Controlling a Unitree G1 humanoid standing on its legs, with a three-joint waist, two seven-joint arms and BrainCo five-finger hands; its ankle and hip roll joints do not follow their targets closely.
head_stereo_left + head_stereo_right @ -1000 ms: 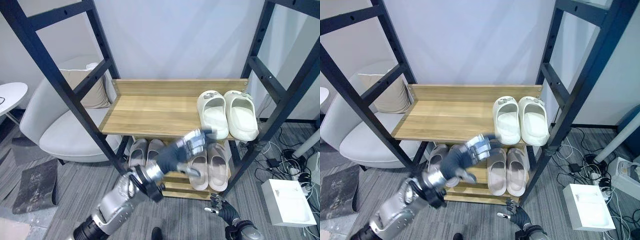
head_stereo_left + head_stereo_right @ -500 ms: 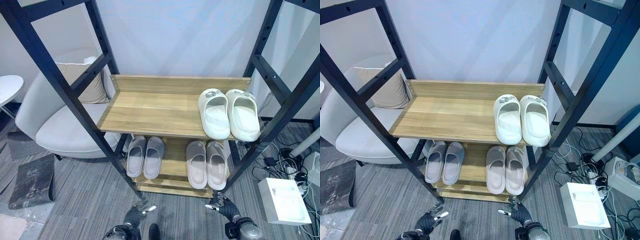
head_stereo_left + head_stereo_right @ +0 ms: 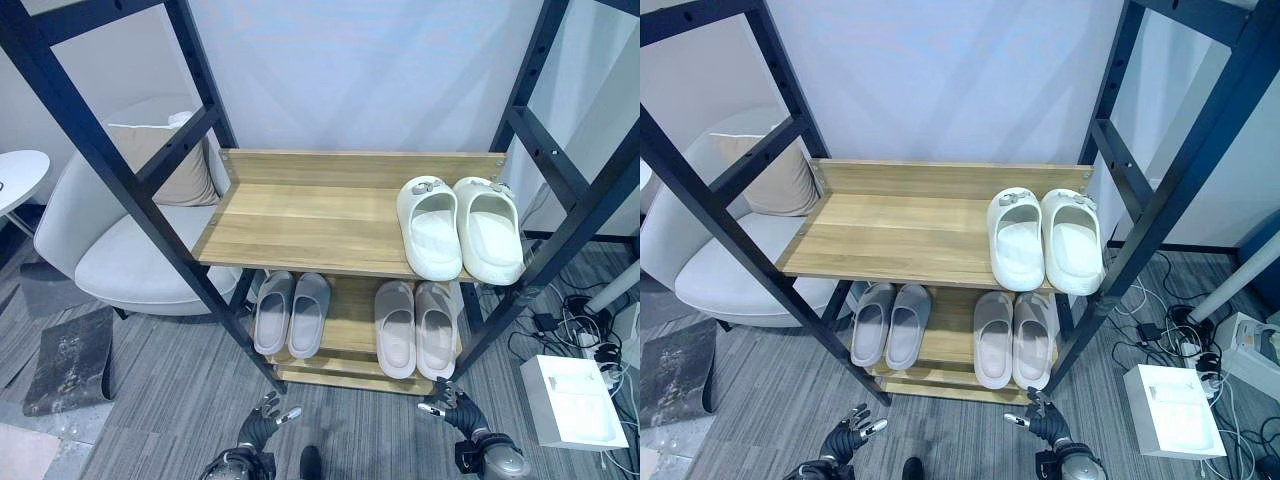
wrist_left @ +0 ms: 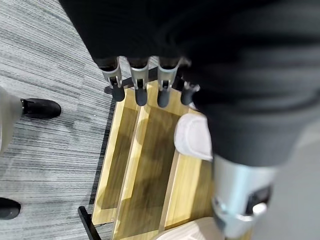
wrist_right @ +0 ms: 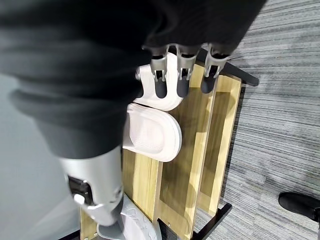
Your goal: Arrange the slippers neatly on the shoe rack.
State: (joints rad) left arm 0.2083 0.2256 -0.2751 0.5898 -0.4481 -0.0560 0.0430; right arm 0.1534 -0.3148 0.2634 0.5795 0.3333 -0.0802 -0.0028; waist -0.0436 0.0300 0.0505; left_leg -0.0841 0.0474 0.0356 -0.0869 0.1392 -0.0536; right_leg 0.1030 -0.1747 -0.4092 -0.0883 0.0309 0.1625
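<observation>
A pair of white slippers (image 3: pixel 460 228) sits side by side at the right end of the upper wooden shelf (image 3: pixel 300 215). On the lower shelf (image 3: pixel 345 330) rest two grey pairs, one at the left (image 3: pixel 292 314) and one at the right (image 3: pixel 415 328). My left hand (image 3: pixel 262 425) hangs over the carpet in front of the rack, open and holding nothing. My right hand (image 3: pixel 455 408) is low by the rack's right front post, also open. In the wrist views, straight fingers (image 4: pixel 140 90) point at the wooden shelves, and the right hand's fingers (image 5: pixel 170 80) point towards a grey slipper (image 5: pixel 150 132).
Black metal uprights (image 3: pixel 150 180) frame the rack on both sides. A pale armchair (image 3: pixel 130 260) with a beige cushion (image 3: pixel 185 175) stands at the left, beside a dark mat (image 3: pixel 65 360). A white box (image 3: pixel 575 400) and cables lie on the carpet at the right.
My left arm, raised at the upper shelf's front edge a second ago, has dropped in front of the rack, well above the floor. The slippers have not moved.
</observation>
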